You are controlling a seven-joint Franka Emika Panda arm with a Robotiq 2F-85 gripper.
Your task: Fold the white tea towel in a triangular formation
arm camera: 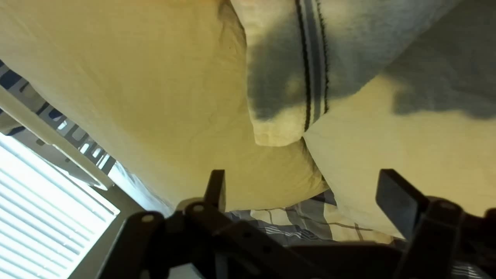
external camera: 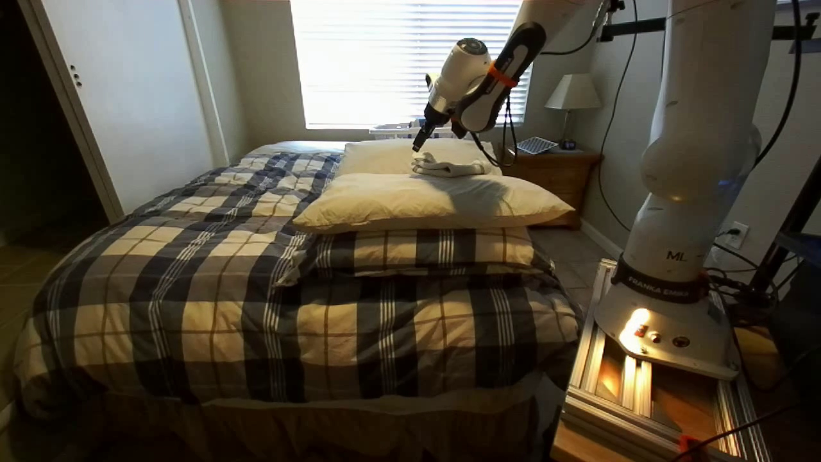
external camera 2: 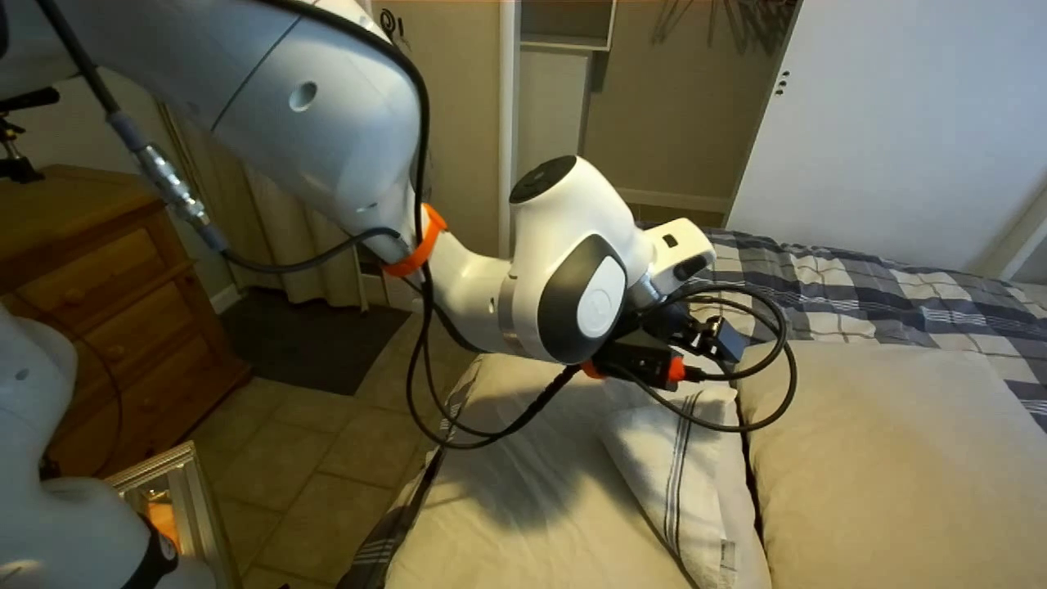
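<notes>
- While the claw (arm camera: 304,190) is held near the white tea towel (external camera 2: 679,478), its fingers (arm camera: 399,203) are parted widely and its grip is released, as is shown in the wrist view.
- The towel is laid on the front cream pillow (external camera: 417,205), with its end draped over the line where the rear cream pillow (external camera: 378,159) is met.
- A grey band edged by two dark lines is carried along the towel, and one side is slanted.
- Towel and front pillow are partly darkened by a shadow (arm camera: 441,81).
- The front pillow is stacked on a plaid pillow (external camera: 442,250), by which the plaid bedspread (external camera: 385,333) is partly covered.
- Farther back, a slatted window (external camera: 410,64) is seen, and a lamp (external camera: 573,93) is set on a wooden nightstand (external camera: 558,186).
</notes>
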